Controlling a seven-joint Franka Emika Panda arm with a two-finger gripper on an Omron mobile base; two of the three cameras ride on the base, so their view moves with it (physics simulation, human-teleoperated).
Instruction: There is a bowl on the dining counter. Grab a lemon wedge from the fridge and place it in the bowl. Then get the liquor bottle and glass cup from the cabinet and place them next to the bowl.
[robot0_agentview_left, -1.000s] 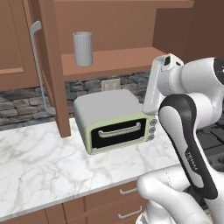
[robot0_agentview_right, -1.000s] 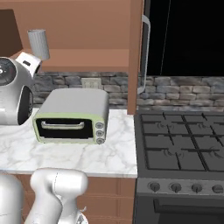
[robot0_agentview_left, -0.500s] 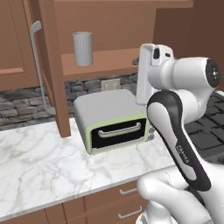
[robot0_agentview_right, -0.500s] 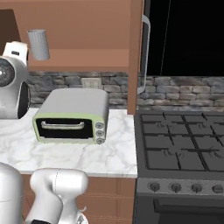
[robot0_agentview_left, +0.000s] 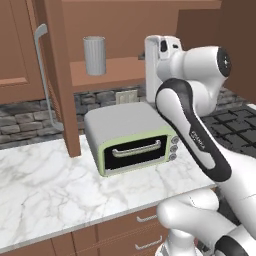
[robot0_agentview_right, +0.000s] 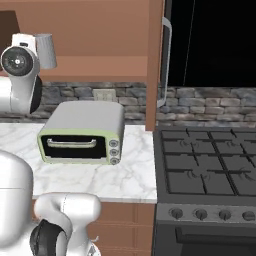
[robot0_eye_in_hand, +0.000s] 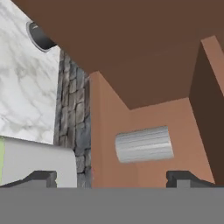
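With my gripper spread wide and level with the glass cup standing near the left end of the cabinet shelf, I risk tipping the cup with one fingertip.

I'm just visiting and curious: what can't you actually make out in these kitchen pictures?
- Gripper's fingers: in the left base view the arm's own white hand hides them; in the hand view only the gripper tips show.
- Grey ribbed glass cup: in the right base view the arm covers part of it.
- Brown wooden cabinet: its upper part is cut off by the top edge in both base views.
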